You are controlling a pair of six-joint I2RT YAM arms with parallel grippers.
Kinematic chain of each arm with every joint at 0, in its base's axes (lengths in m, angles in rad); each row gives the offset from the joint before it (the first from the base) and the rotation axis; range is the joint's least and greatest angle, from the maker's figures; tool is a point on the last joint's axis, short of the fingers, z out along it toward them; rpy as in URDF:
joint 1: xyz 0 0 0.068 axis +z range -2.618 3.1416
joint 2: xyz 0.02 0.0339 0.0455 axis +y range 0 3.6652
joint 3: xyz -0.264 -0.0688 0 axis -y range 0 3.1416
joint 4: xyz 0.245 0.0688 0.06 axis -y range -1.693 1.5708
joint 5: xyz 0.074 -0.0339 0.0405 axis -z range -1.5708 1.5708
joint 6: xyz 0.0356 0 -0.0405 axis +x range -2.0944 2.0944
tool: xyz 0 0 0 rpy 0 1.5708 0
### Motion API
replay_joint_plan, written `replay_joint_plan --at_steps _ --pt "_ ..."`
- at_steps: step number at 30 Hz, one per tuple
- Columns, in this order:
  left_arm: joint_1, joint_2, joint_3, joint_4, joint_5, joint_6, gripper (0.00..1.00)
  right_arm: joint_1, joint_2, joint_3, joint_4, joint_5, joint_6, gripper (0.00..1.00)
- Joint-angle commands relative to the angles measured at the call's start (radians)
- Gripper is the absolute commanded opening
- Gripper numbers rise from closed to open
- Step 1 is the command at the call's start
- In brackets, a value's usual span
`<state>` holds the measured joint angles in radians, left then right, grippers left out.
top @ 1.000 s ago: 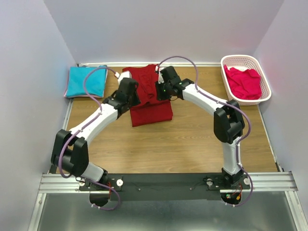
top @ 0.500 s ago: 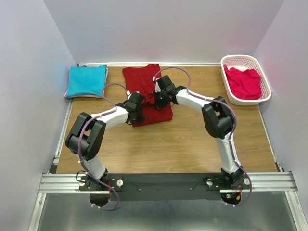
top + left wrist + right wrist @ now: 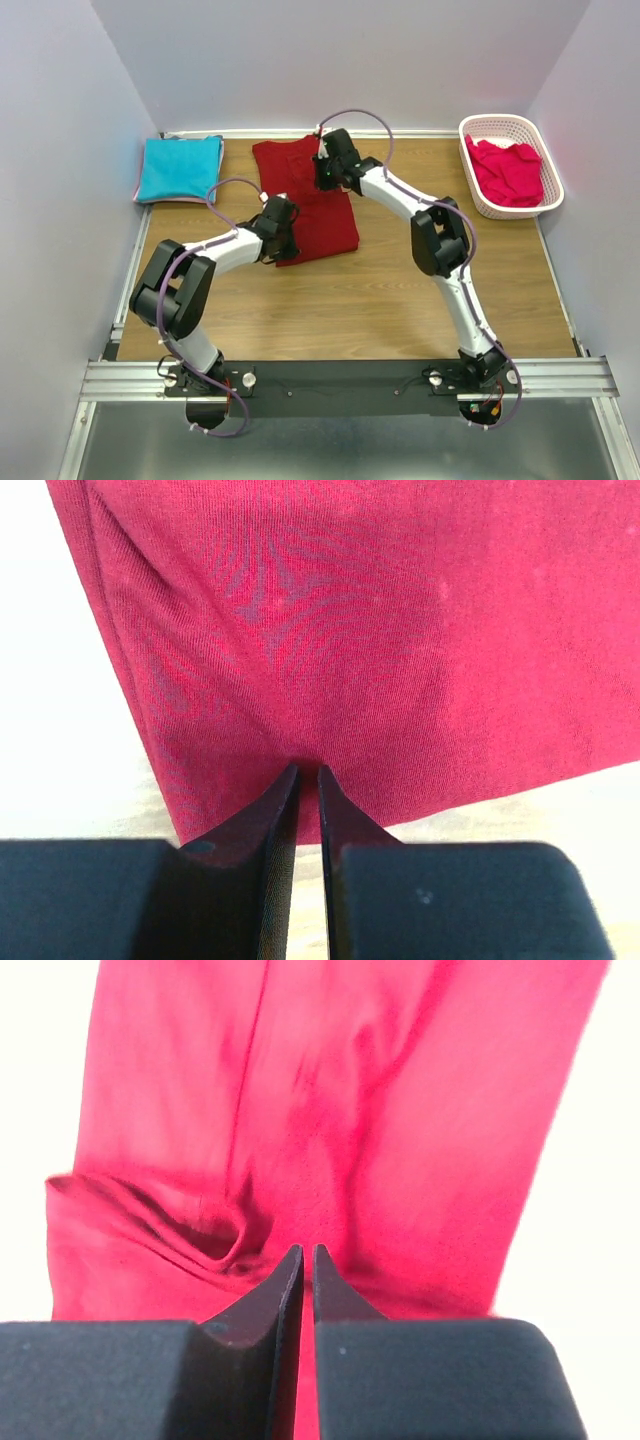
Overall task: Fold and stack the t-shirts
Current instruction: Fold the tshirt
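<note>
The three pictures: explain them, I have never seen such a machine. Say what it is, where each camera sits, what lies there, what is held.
Two robot arms, the left arm and the right arm, are bolted to the table; each ends in a two-finger gripper. The wide picture looks down from above; the close ones come from wrist cameras. On the table lie a dark red t-shirt, a folded turquoise t-shirt and a white basket holding a pinkish-red t-shirt. The left gripper and the right gripper look shut on the dark red t-shirt.
</note>
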<state>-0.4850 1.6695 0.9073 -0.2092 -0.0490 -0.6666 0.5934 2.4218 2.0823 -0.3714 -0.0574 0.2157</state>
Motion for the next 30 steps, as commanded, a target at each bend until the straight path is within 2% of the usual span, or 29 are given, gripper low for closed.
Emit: replay_joint_plan --at_steps 1,7,11,12,17,23,30 --pt "0.009 -0.028 -0.051 -0.084 0.028 0.01 0.22 -0.015 0.007 0.041 0.011 0.019 -0.006 0.15" --pt "0.051 -0.151 -0.051 -0.076 0.026 -0.024 0.3 -0.021 -0.222 -0.181 0.014 -0.071 0.025 0.17" --pt "0.104 -0.232 -0.024 -0.036 0.023 -0.03 0.48 -0.038 -0.348 -0.373 0.019 -0.194 0.057 0.24" --pt "0.115 -0.237 -0.018 -0.03 0.023 -0.028 0.48 -0.041 -0.366 -0.401 0.017 -0.25 0.071 0.24" --pt "0.149 -0.2 -0.013 0.02 0.128 -0.019 0.47 -0.056 -0.449 -0.585 0.055 -0.455 0.096 0.24" --pt "0.149 -0.12 -0.071 0.076 0.161 -0.031 0.36 -0.078 -0.457 -0.749 0.138 -0.554 0.109 0.24" --pt "0.194 -0.08 -0.183 0.056 0.155 -0.063 0.3 -0.204 -0.399 -0.901 0.186 -0.616 0.177 0.24"
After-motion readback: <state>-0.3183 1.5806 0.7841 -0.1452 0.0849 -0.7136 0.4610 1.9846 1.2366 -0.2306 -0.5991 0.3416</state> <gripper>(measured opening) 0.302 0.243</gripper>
